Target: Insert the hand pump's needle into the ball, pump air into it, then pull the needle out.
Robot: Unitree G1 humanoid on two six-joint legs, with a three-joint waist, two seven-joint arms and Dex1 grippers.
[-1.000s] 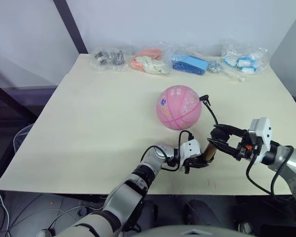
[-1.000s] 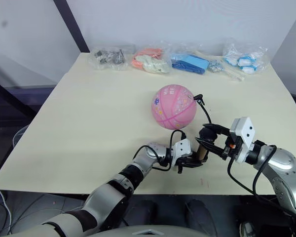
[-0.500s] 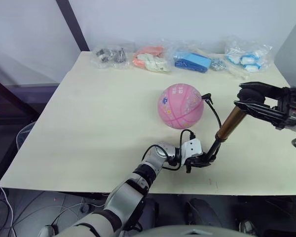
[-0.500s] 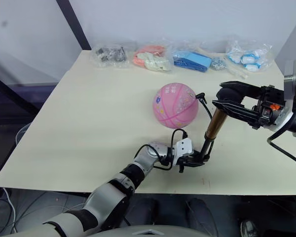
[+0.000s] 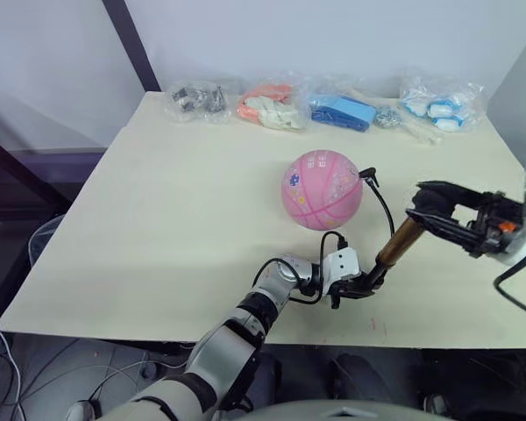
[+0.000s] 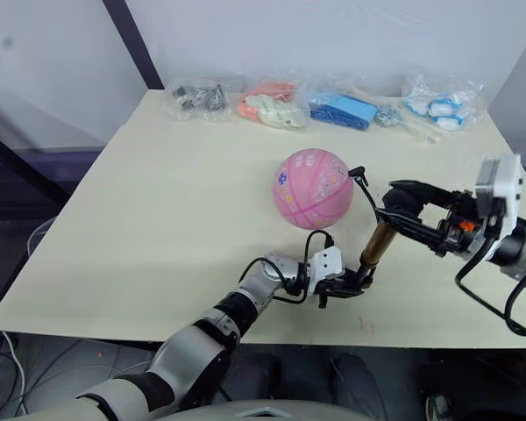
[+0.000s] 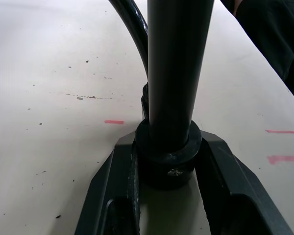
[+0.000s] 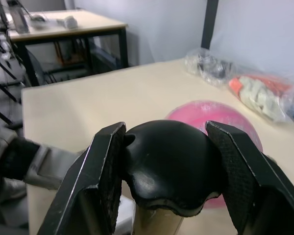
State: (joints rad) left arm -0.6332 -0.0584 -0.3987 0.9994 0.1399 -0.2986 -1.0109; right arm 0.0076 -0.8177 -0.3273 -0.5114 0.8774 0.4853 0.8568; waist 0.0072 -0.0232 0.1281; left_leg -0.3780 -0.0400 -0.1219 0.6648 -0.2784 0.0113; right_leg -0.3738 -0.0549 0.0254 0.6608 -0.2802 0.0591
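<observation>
The pink ball (image 5: 321, 189) rests mid-table. The needle's black fitting (image 5: 366, 175) sits against the ball's right side; the pin itself is too small to see. A thin black hose (image 5: 381, 206) curves from it down to the hand pump (image 5: 398, 243), which leans up to the right near the front edge. My left gripper (image 7: 167, 169) lies on the table, shut on the pump's black bottom cap (image 7: 167, 152). My right gripper (image 8: 167, 171) is shut on the pump's black handle (image 8: 166, 164), above the bronze barrel, to the right of the ball (image 8: 213, 115).
Several clear bags of small items line the table's far edge: dark parts (image 5: 193, 98), orange and white pieces (image 5: 267, 107), a blue item (image 5: 342, 112), blue-and-white items (image 5: 434, 103). The table's front edge (image 5: 202, 326) runs just below my left forearm.
My right gripper first rose with the handle, drawing the pump out long, and has now come back down part way, shortening it. The left gripper and ball stayed put.
</observation>
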